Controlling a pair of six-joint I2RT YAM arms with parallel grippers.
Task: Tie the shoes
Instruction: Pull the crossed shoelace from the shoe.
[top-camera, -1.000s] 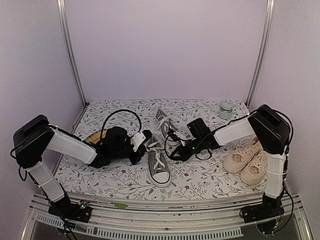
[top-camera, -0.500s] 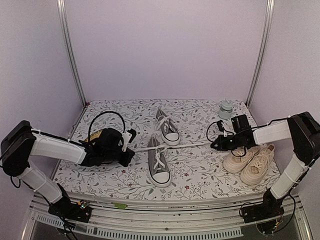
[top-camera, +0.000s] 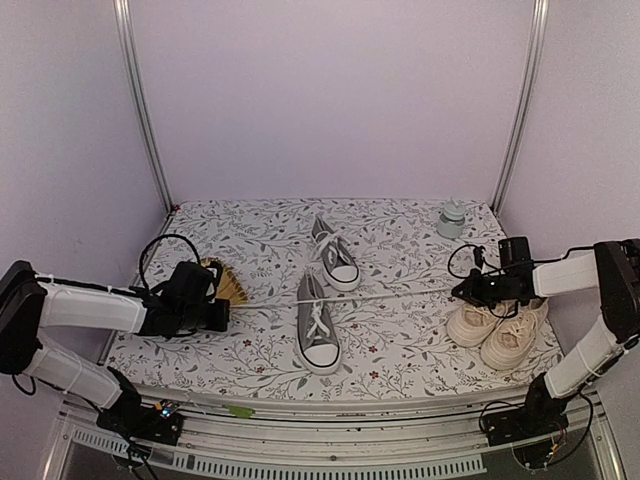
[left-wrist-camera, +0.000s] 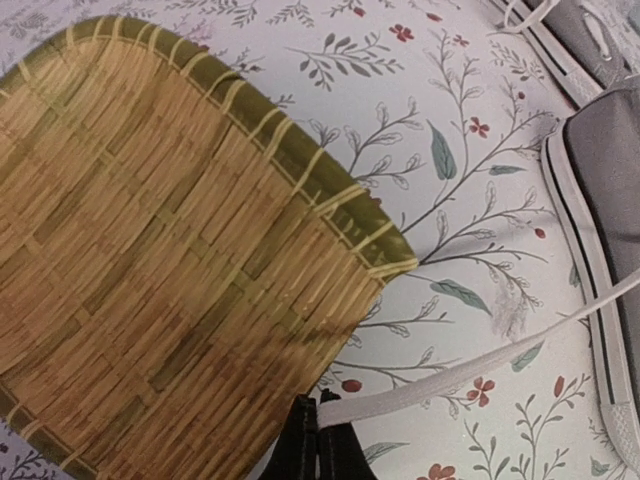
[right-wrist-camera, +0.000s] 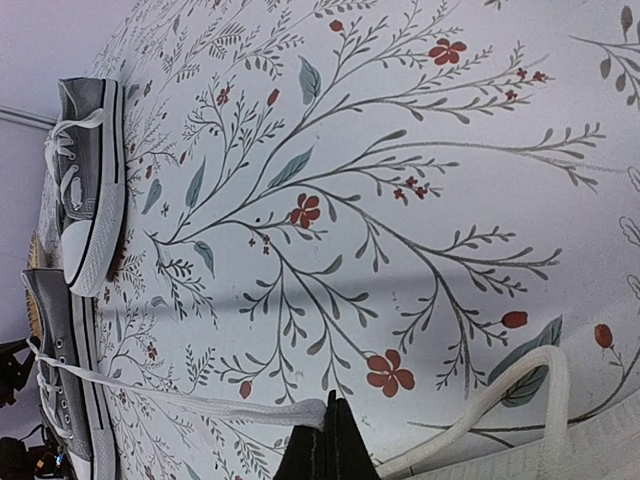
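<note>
Centrally, on the floral cloth (top-camera: 400, 350): near grey sneaker (top-camera: 318, 335), matte canvas with a smooth white rubber toe cap and sole, toe toward the arm bases. Just behind it, angled and apart, far grey sneaker (top-camera: 336, 258) of the same make. Running out from the near one's upper eyelets to both sides, white lace (top-camera: 400, 294), flat and woven, drawn into one straight taut line low over the table. Left end pinched in the left gripper (left-wrist-camera: 318, 452), black fingertips pressed together, right at the edge of a woven tray (left-wrist-camera: 150, 250) of tan bamboo strips with a greenish rim. Right end clamped likewise in the right gripper (right-wrist-camera: 325, 445), narrow black tips closed on the ribbon. Beside that gripper, near the table's right edge, cream pair (top-camera: 500, 325), side by side, thick-soled, with broad flat laces. Far right corner: small pale bottle (top-camera: 452, 218).
</note>
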